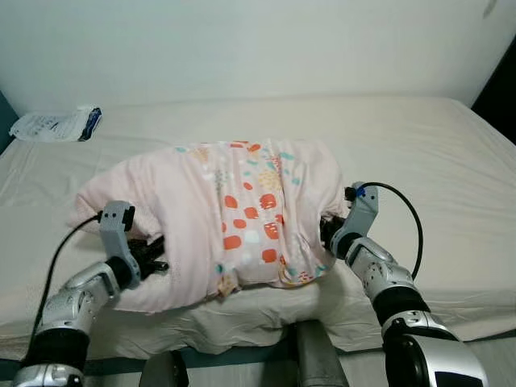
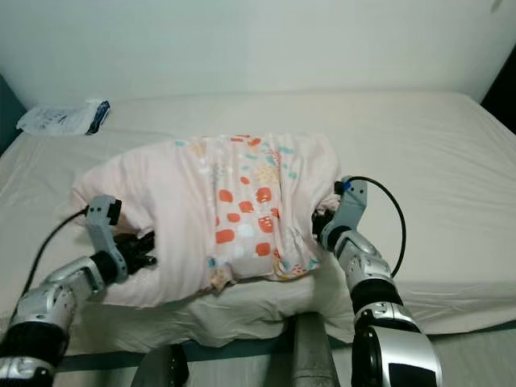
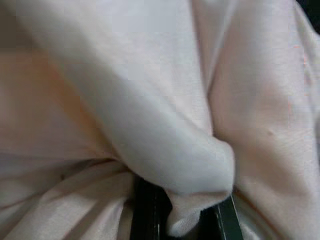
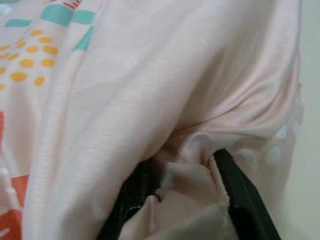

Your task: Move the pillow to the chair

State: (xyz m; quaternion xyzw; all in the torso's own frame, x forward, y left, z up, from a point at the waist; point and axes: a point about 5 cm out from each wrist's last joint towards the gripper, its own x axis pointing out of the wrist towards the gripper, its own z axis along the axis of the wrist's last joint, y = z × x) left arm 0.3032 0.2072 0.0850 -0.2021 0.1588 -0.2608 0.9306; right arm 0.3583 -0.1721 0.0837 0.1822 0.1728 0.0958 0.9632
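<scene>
A pale pink pillow [image 1: 177, 210] with a patterned band of orange and teal spots down its middle lies on the near part of the bed [image 1: 435, 161]. My left gripper [image 1: 153, 256] presses into its left end, fingers [image 3: 145, 215] closed on a fold of the pink cloth. My right gripper [image 1: 329, 232] is at the pillow's right end, its fingers [image 4: 240, 195] pinching bunched fabric between them. The fingertips of both are buried in the cloth.
A white plastic packet with blue print [image 1: 56, 125] lies at the bed's far left corner. A white wall runs behind the bed. The bed's near edge [image 1: 266, 326] is just below the pillow, with my dark legs under it.
</scene>
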